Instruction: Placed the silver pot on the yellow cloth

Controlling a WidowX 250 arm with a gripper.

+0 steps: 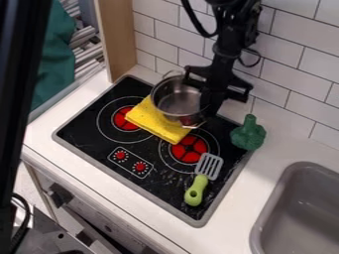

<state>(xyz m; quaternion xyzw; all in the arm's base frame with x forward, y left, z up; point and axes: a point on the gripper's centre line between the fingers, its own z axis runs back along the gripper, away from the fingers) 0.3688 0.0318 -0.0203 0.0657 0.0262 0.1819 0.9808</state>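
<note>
Pot [179, 99], silver one, up top on the stove [159, 183], its body overlapping the upper-right part of the yellow cloth [157, 123] in view! Can't tell if its full wt. is on the fabric or partly on the gripper [209, 105], which hangs at the pot's R side, right by the rim. Spread, pressed together or pinching that rim? Can't tell from this angle, folks. Arm [232, 34] comes in from the top edge, in front of the white tiled wall [159, 34].

Cloth lies at a slant btwn the two red burners, L one [126, 119] and R one [189, 149], covering a bit of each. Spatula [202, 178] w/ a green handle and gray slotted head lies lower R on the stove, head nr. the R burner. Toy broccoli [248, 133], dark green, sits at the stove's R edge, stem up in view. Two red knobs [130, 161] are on the ctrl panel, nr. the front. Gray sink [259, 233], bottom R, set in the white counter [242, 198].
</note>
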